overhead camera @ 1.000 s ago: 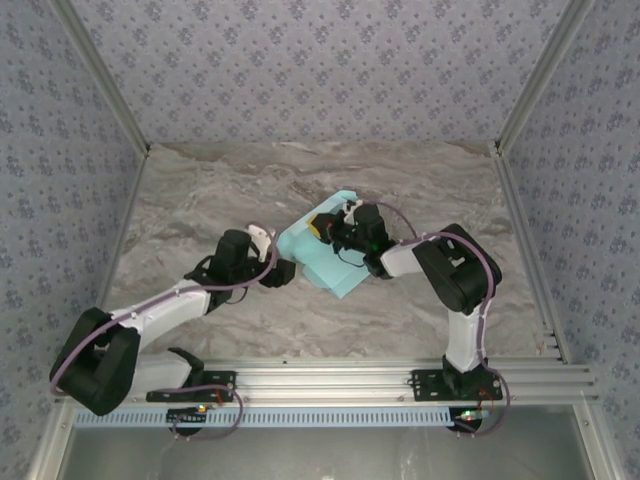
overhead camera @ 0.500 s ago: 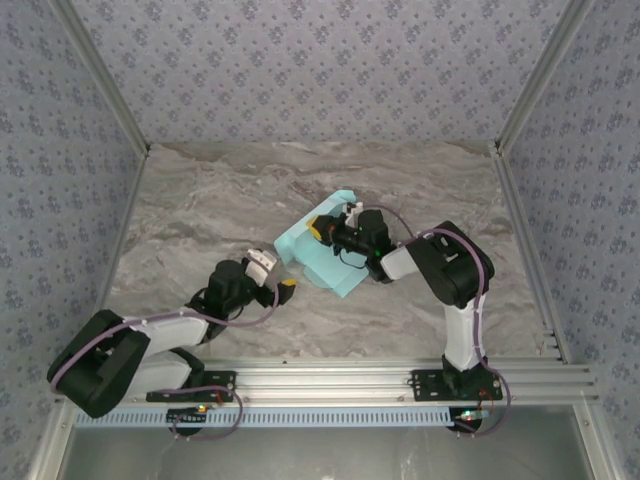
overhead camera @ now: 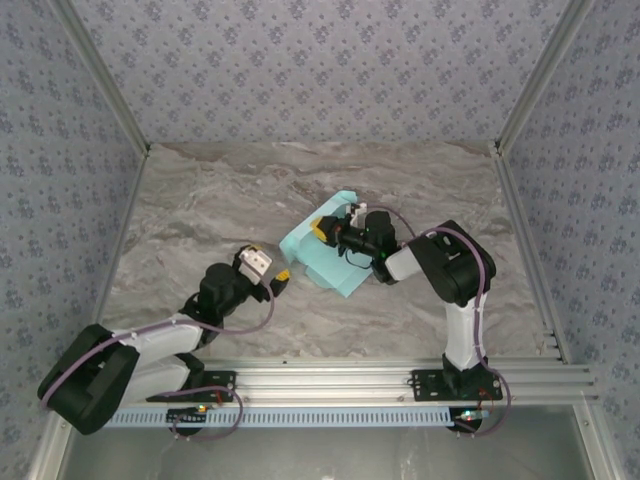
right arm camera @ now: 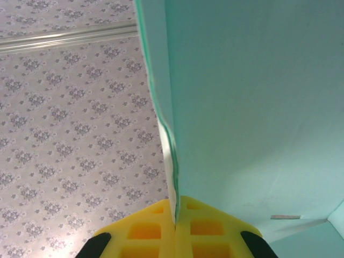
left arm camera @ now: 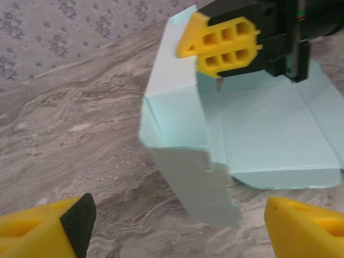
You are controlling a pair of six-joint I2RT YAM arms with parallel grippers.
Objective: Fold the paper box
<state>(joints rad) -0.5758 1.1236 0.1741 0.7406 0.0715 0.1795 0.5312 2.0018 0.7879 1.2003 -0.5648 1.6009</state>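
My right gripper (left arm camera: 224, 45) clamps a raised wall of the paper box (left arm camera: 269, 134) on the counter (overhead camera: 200, 210). My left gripper (overhead camera: 268, 268), released, hangs near the box; I should fold its loose flap (left arm camera: 196, 188) squarely along the crease.

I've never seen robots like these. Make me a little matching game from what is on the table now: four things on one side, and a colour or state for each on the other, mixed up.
Things:
1. left gripper
2. right gripper
3. paper box
4. table

Colours or states:
A. grey, marbled surface
B. shut, pinching a raised wall of card
C. light aqua, partly folded, with flaps spread out
D. fingers wide apart, holding nothing

Right pairs: 1-D, 2-B, 3-C, 4-A.
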